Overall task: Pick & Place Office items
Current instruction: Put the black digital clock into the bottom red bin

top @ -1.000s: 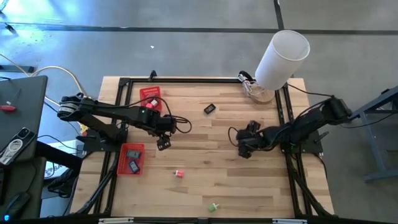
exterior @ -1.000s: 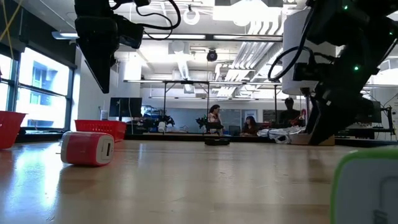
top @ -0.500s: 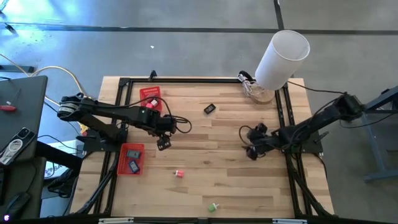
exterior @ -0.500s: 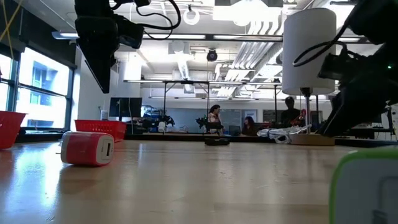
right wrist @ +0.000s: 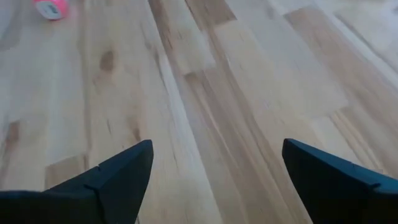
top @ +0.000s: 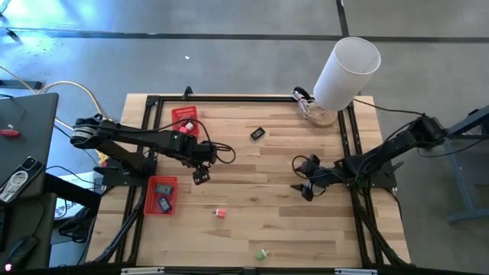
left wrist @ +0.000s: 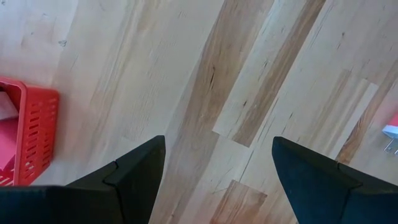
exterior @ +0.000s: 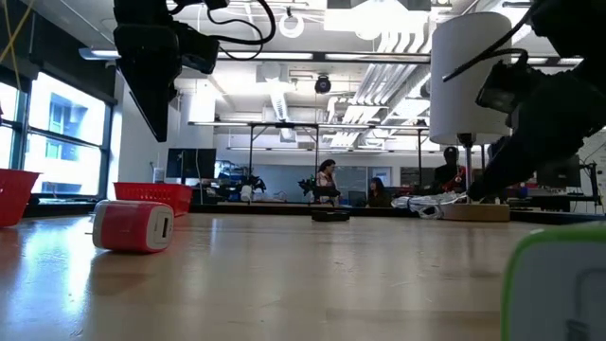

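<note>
— While we looked down on the table, the white cylinder stood at its far right corner, and two red baskets sat on the left.

— We saw the left gripper and right gripper both spread wide, empty, over bare wood. The black piece, pink piece and green piece lay scattered.

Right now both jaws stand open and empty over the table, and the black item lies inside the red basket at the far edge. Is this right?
Not quite. The left gripper and right gripper do stand open and empty, but the high view shows the black item lying on the bare wooden table, to the right of the far red basket, not inside it.
</note>
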Robot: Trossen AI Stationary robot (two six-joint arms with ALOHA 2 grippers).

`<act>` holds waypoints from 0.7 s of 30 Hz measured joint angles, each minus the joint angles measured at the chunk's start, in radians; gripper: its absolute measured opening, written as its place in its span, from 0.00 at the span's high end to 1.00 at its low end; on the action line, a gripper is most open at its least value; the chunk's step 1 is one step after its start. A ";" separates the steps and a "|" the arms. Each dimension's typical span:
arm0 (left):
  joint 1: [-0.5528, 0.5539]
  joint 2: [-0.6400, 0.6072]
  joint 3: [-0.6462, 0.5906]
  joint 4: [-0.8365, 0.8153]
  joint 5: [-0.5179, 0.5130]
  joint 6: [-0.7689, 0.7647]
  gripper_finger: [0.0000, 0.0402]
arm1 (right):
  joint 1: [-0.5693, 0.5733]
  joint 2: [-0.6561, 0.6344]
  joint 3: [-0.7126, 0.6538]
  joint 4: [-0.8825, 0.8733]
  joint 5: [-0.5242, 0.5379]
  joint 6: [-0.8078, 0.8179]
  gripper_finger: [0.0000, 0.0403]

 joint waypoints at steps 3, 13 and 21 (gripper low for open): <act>0.000 0.000 0.000 0.000 0.000 0.000 0.28 | -0.009 0.005 0.000 0.020 0.032 -0.053 0.14; 0.000 0.000 0.000 0.000 -0.001 0.000 0.28 | -0.049 -0.020 0.000 0.020 0.100 0.009 0.14; 0.000 0.000 0.000 0.000 -0.003 0.000 0.28 | -0.049 -0.083 0.001 0.005 0.034 -0.004 0.14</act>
